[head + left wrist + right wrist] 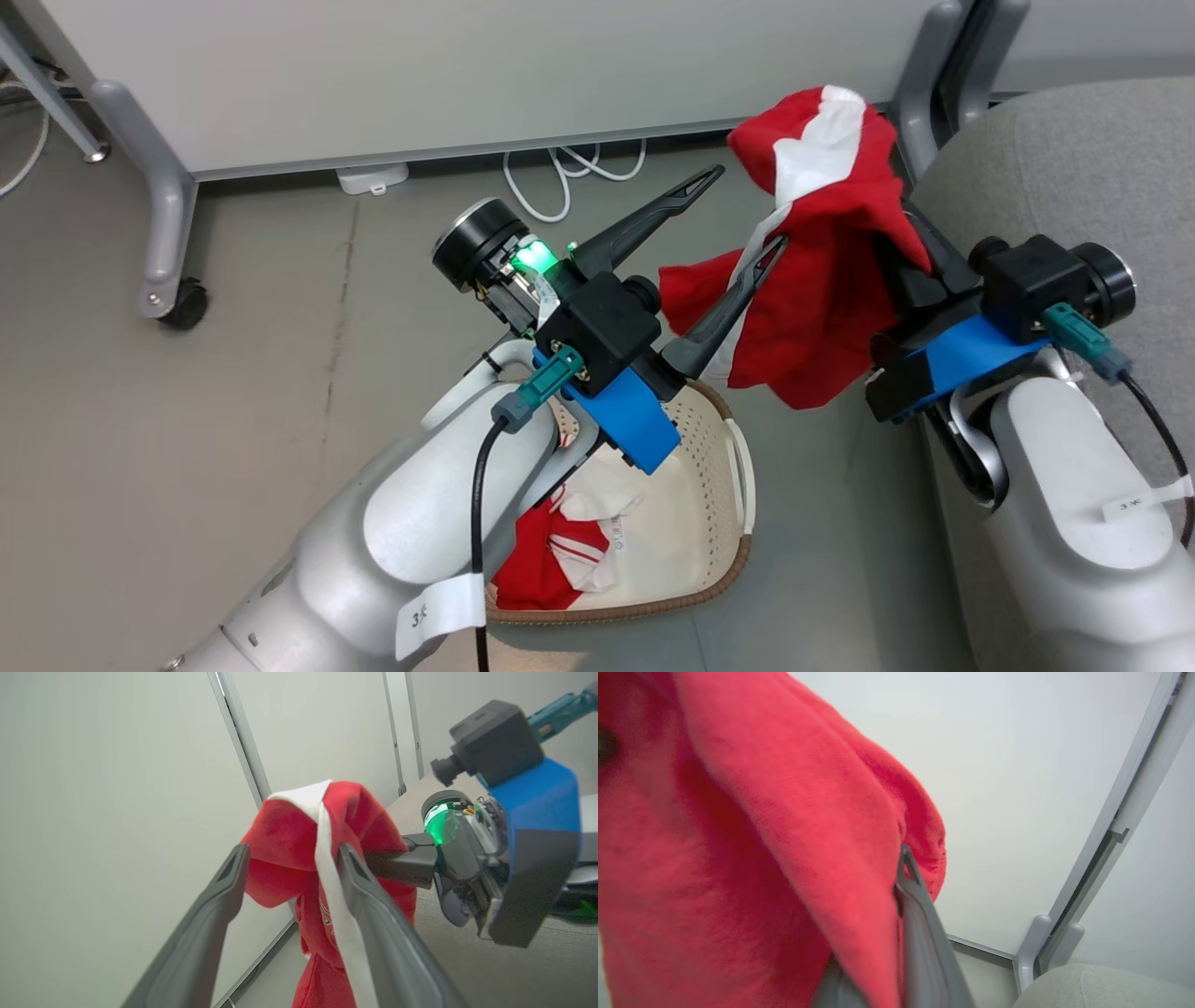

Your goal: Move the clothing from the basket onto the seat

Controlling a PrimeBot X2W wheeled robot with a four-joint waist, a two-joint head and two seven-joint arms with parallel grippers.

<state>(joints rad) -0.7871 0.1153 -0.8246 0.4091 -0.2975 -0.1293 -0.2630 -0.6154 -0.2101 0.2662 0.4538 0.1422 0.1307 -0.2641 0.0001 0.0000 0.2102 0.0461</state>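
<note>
Red and thin, the garment [822, 280] hangs in the air between the basket [728, 579] and the seat [1074, 159]. It is draped over the right end effector [903, 868], whose fingers stand close together with a fold of cloth pinched between them. The left end effector [747, 207] is spread wide and grips nothing, though one of its fingers seems to lie against the garment's white stripe. A second garment [532, 569] lies in the basket on the floor.

The step in hand looks like carrying the lifted piece over to the seat. To do it well, the left arm should draw clear first, so its finger cannot snag the stripe and drag the cloth off. The right arm should hold its height until the hanging tail clears the seat's rounded edge. It should then go well over the cushion before lowering and letting go, since thin fabric dropped near the edge may slide to the floor.
</note>
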